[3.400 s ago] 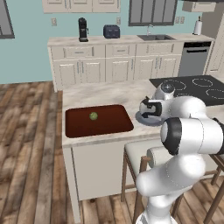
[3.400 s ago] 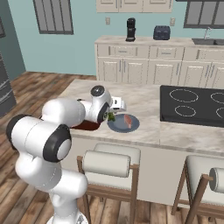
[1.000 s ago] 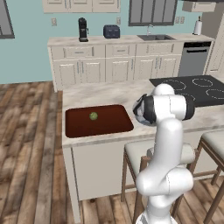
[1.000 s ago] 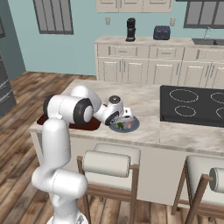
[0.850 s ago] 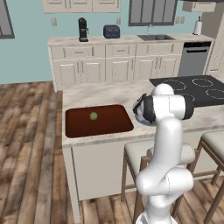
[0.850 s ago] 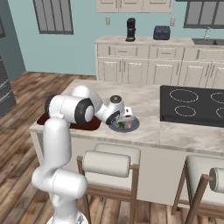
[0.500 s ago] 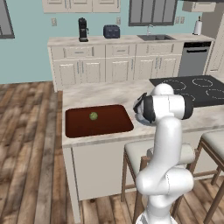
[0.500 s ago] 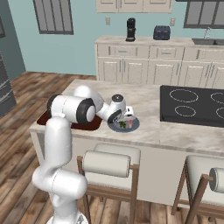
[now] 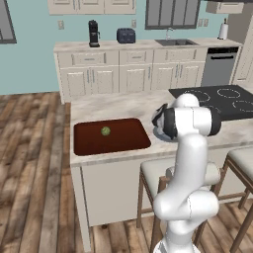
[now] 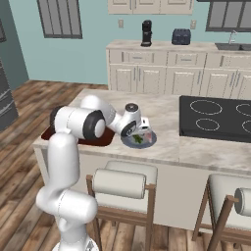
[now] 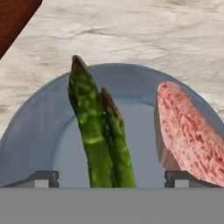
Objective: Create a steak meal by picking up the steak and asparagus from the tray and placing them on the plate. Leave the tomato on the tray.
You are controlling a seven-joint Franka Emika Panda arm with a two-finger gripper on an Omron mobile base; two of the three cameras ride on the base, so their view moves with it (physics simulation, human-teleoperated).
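The grey-blue plate (image 11: pixel 39 131) holds the asparagus (image 11: pixel 98 135), a pair of green stalks lying side by side, and the pinkish steak (image 11: pixel 188 135) to their right. My gripper (image 11: pixel 111 178) hovers low over the plate, open. Its fingertips (image 11: pixel 41 178) stand wide on either side of the stalks, clear of them. From the right base view my gripper (image 10: pixel 143 132) points down at the plate (image 10: pixel 149 142) on the island counter. The yellowish-green tomato (image 9: pixel 105 131) sits on the dark reddish-brown tray (image 9: pixel 118 143), left of the plate.
A black cooktop (image 10: pixel 215 117) lies in the counter to the right of the plate. Two stools (image 10: pixel 122 184) stand against the island's near side. The tray's corner (image 11: pixel 13 17) reaches close to the plate.
The arm has unfolded from its bent pose near the base and now stands upright with the hand over the plate. In the last second it has stayed in place.
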